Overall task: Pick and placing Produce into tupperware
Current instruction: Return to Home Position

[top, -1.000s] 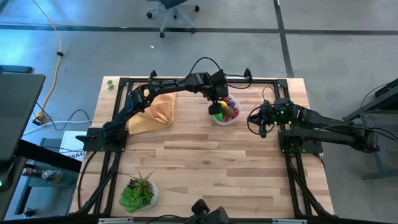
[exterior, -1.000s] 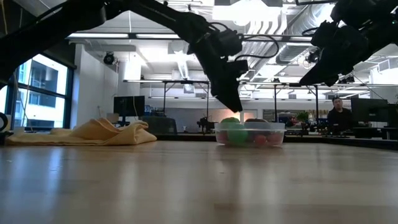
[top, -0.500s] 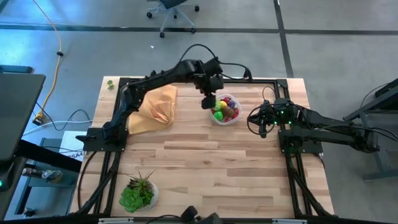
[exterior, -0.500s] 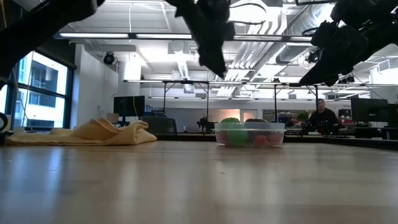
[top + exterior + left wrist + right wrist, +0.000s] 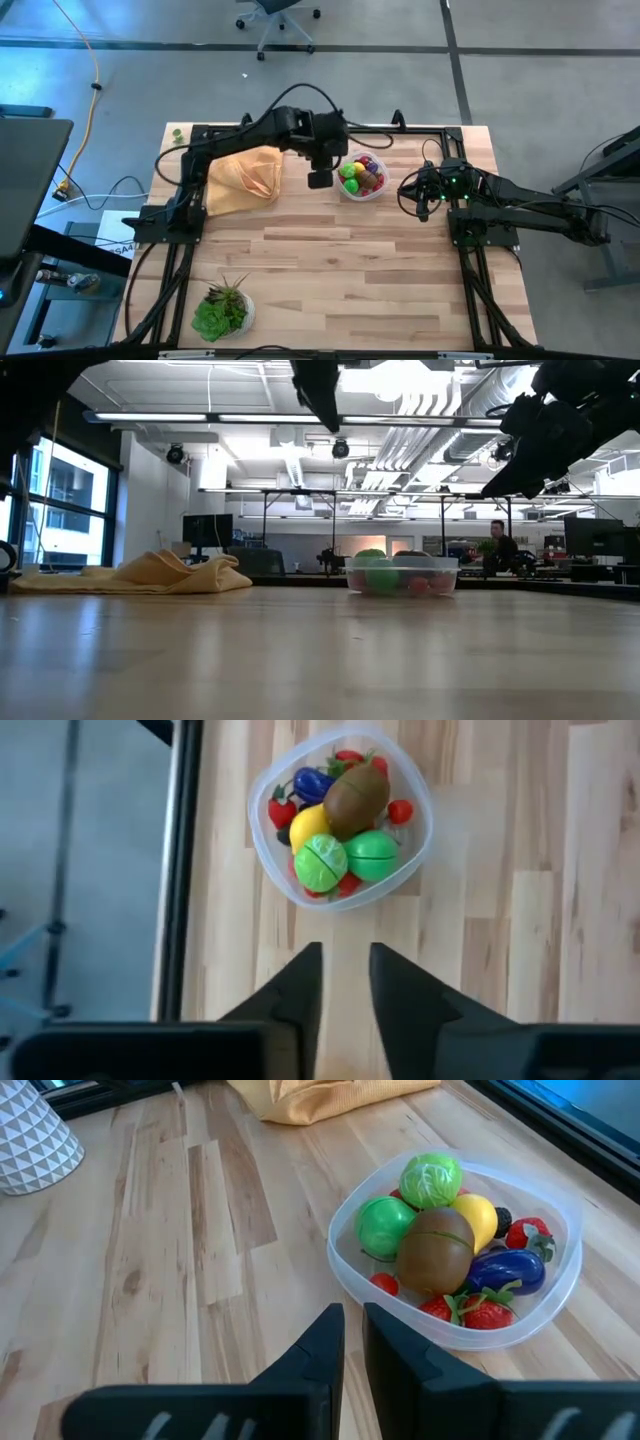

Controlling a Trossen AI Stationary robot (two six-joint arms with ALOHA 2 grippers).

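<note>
Left gripper point(image 5: 320, 179) empty, parted slightly, beside small clear plastic tub point(image 5: 345, 192)
Coloured toy produce point(image 5: 362, 175) fills tub; right gripper point(image 5: 418, 195) closed, table's point(image 5: 350, 270) right edge

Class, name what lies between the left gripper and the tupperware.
Only bare wooden table, as the left wrist view shows, between the left gripper and the tupperware.
</note>
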